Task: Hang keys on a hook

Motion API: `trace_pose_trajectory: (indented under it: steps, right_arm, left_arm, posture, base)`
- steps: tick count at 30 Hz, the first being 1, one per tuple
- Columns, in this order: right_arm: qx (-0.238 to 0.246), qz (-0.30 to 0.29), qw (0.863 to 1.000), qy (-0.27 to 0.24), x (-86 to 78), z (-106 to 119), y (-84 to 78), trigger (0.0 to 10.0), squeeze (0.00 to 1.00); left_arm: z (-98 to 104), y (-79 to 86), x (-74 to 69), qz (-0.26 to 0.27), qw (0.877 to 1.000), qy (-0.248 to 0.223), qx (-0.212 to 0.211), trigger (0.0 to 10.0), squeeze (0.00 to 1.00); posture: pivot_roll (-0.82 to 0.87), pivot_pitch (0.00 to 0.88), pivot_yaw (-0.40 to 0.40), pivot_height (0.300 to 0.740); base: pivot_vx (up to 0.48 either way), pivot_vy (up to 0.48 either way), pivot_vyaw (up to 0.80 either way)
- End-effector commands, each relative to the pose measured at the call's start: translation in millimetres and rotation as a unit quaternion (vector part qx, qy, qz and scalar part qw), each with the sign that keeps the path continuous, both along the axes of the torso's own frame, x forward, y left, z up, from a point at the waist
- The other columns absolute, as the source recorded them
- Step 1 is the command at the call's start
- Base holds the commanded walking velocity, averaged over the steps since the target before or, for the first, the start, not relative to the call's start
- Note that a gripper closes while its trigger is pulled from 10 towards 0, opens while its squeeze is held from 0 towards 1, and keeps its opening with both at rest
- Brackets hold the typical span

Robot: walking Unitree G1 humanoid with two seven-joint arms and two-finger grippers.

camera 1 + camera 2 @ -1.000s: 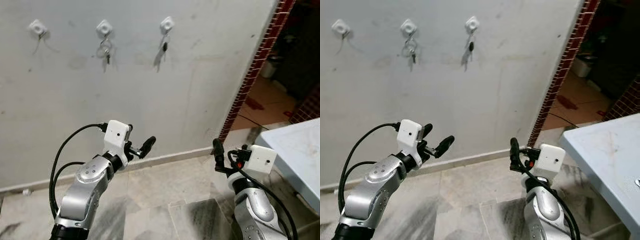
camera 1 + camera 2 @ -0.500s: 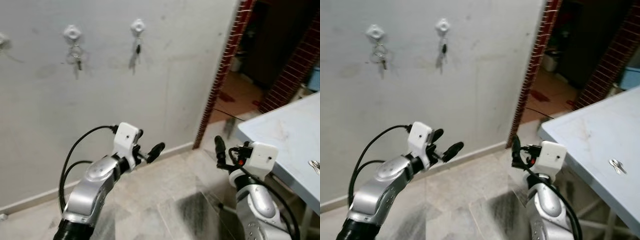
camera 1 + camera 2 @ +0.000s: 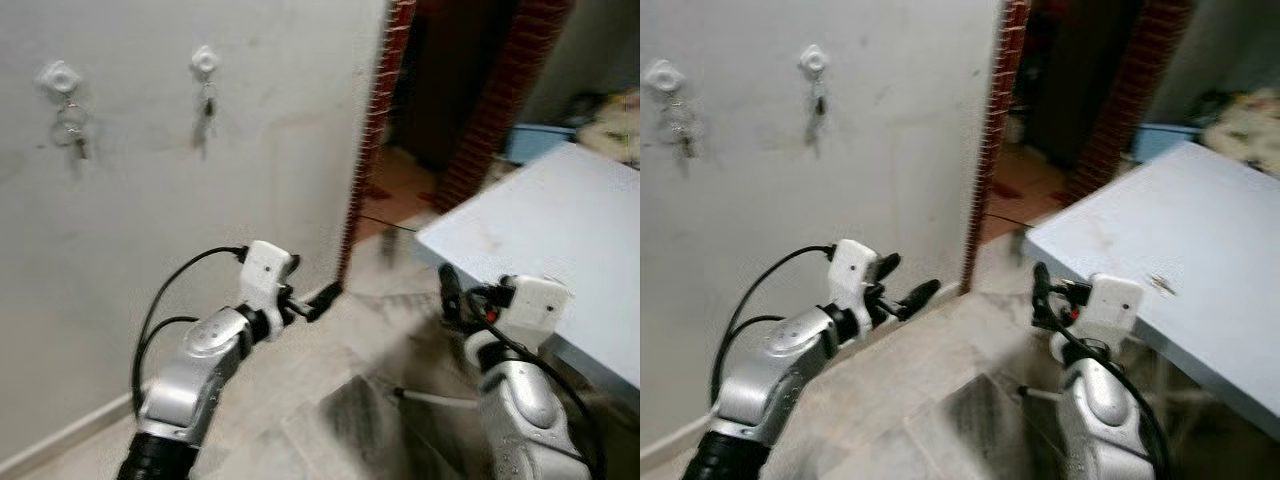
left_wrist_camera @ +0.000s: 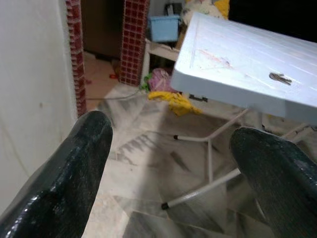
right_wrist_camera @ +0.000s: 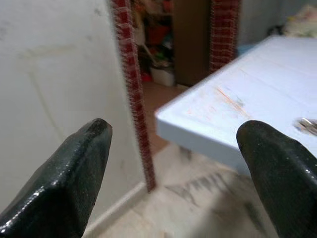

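Your keys [image 4: 280, 77] lie on the pale table [image 3: 560, 250] at 2 o'clock, inboard of its near edge. Left gripper [image 4: 168, 163] and right gripper [image 5: 178, 163] both spread wide, empty. Wall hooks [image 3: 205, 60] at 11 o'clock; open floor [image 3: 940, 400] between.

A matt, rough plastered wall [image 3: 180, 220] is seen; the floor [image 4: 148, 163] is polished veined stone, the table [image 4: 237, 54] smooth plastic, the keys [image 4: 280, 77] metal.

A pale plaster wall [image 3: 150, 220] ends at a red brick doorway edge [image 3: 368, 130]. Grey marbled floor tiles [image 4: 148, 198] run under a light blue tabletop [image 3: 1170, 240] on white legs.
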State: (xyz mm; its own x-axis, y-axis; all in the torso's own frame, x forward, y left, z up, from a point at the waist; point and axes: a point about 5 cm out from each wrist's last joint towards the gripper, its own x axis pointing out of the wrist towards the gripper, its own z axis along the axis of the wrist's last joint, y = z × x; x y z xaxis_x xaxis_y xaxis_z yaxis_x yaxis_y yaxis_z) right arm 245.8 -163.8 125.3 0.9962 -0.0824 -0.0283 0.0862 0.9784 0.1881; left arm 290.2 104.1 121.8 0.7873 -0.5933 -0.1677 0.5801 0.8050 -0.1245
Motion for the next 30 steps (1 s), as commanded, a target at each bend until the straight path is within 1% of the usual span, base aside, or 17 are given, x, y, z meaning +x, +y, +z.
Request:
trace_pose_trajectory:
  steps: [1,4,9,14,18,26,30]
  right_arm:
    - [-0.007,-0.008,1.0,-0.003,0.5,3.2,-5.1,10.0,0.0]
    - [-0.008,-0.008,1.0,-0.003,0.9,3.2,-6.0,10.0,0.0]
    - [-0.008,-0.014,1.0,-0.004,0.9,2.9,-7.2,10.0,0.0]
    - [-0.003,-0.016,1.0,-0.005,0.0,2.6,-5.1,10.0,0.0]
    - [-0.003,-0.014,1.0,-0.005,-1.3,2.2,-4.1,10.0,0.0]
    - [-0.002,-0.021,1.0,-0.008,0.7,3.1,-4.5,10.0,0.0]
    - [-0.001,-0.022,1.0,-0.007,-0.4,1.7,-3.8,10.0,0.0]
  left_arm:
    - [4.1,-4.5,1.7,-0.001,1.0,-0.001,-0.007,10.0,0.0]
    - [4.2,-4.3,2.4,0.004,1.0,0.001,-0.011,10.0,0.0]
    - [6.2,-6.9,1.5,-0.006,1.0,0.001,-0.012,10.0,0.0]
    - [7.7,-5.5,5.4,-0.004,1.0,0.003,-0.014,10.0,0.0]
    - [7.0,-5.6,7.6,0.0,1.0,0.008,-0.018,10.0,0.0]
    - [7.5,-8.8,8.6,-0.01,1.0,0.01,-0.02,10.0,0.0]
    - [8.1,-8.5,9.3,-0.013,1.0,0.01,-0.018,10.0,0.0]
  posture:
    - [0.1,0.0,-0.048,0.74]
    - [0.1,0.0,-0.046,0.74]
    - [0.1,0.0,-0.027,0.74]
    - [0.1,0.0,-0.017,0.74]
    - [0.1,0.0,-0.012,0.74]
    - [0.09,0.0,-0.005,0.74]
    - [0.09,0.0,-0.003,0.74]
  base:
    - [0.0,0.0,-0.8]
    - [0.0,0.0,-0.8]
    - [0.0,0.0,-0.8]
    - [0.0,0.0,-0.71]
    - [0.0,0.0,0.0]
    - [0.0,0.0,0.0]
    - [0.0,-0.249,0.0]
